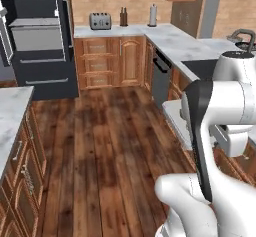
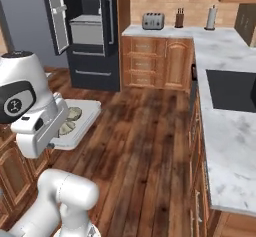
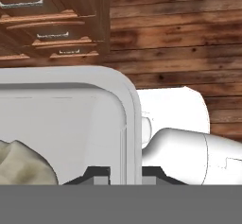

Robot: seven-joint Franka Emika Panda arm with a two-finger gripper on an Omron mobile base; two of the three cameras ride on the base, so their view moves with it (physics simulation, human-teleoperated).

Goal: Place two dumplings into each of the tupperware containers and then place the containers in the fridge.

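One tupperware container (image 2: pixel 86 112) hangs in the air over the wood floor, with my gripper (image 3: pixel 126 173) shut on its rim (image 3: pixel 133 119), one finger inside the wall and one outside. Two dumplings (image 2: pixel 71 115) lie in it, and one dumpling (image 3: pixel 21 165) shows close up in the hand view. In the left base view the container (image 1: pixel 174 120) peeks out past my forearm. The fridge (image 1: pixel 42 46) stands ahead at the left with its door open (image 2: pixel 56 12), pale shelves and a drawer (image 2: pixel 86 31) showing inside.
A marble counter (image 2: pixel 227 131) with a dark cooktop (image 2: pixel 232 88) runs along the right. A toaster (image 1: pixel 100 21), knife block and paper towel roll (image 1: pixel 153 15) sit on the back counter. A dishwasher (image 1: pixel 161 76) faces the floor. An island counter (image 1: pixel 10 111) is at left.
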